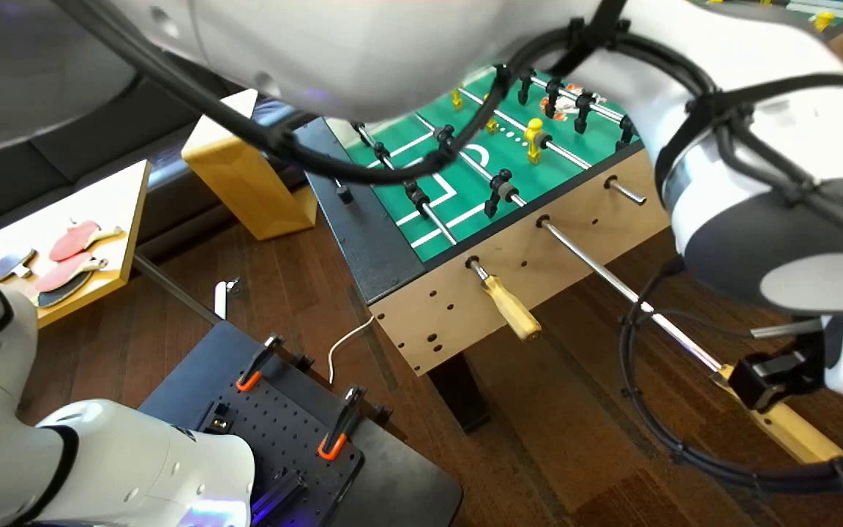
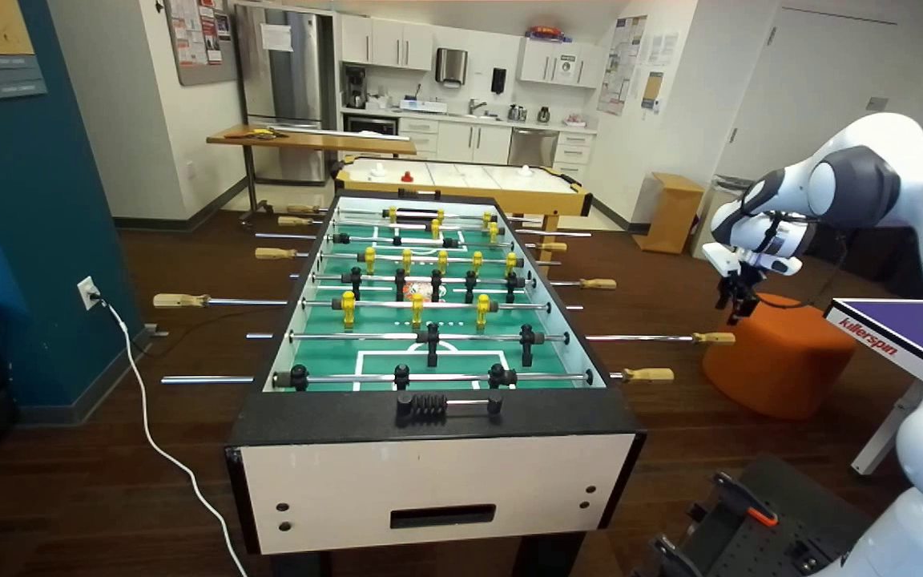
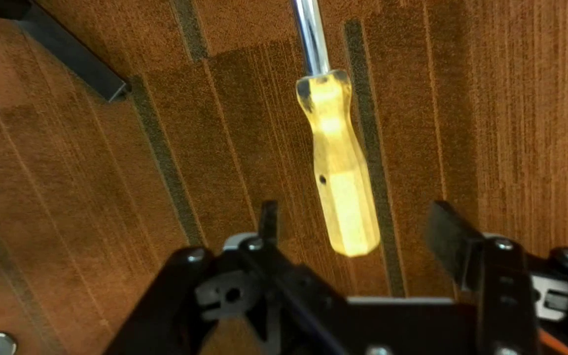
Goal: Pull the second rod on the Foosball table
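The foosball table also shows whole in an exterior view. Its second rod sticks far out of the side panel and also shows in an exterior view. This rod ends in a pale wooden handle, also in an exterior view and the wrist view. My gripper is above the handle's end. In the wrist view my gripper is open and empty, with the handle's end seen between the fingers, apart from both. One exterior picture hides the fingertips behind the wrist hardware.
The first rod's wooden handle sticks out nearby, as does a bare third rod end. A dark base stand with clamps is beside the table. An orange pouf and a table-tennis table stand behind the arm.
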Available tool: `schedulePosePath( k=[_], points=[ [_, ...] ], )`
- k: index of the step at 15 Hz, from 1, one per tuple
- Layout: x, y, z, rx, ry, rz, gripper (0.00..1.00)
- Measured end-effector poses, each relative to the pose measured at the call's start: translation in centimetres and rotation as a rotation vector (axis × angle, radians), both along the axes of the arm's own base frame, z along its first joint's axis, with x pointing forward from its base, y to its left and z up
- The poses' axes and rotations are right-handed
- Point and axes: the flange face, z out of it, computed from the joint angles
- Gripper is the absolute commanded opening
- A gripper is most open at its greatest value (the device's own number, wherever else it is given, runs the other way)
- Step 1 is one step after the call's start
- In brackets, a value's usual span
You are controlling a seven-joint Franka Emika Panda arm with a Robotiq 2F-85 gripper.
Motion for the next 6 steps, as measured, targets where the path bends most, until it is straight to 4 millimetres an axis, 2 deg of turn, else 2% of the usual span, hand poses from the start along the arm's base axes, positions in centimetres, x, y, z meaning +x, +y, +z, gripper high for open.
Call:
schedulePosePath(
  k=[3, 6],
  points=[
    [0.8, 1.1, 5.2, -0.014, 0.027, -0.014, 1.00],
    [2.9, 3.5, 7.8, -0.011, 0.061, 0.009, 1.00]
  ],
)
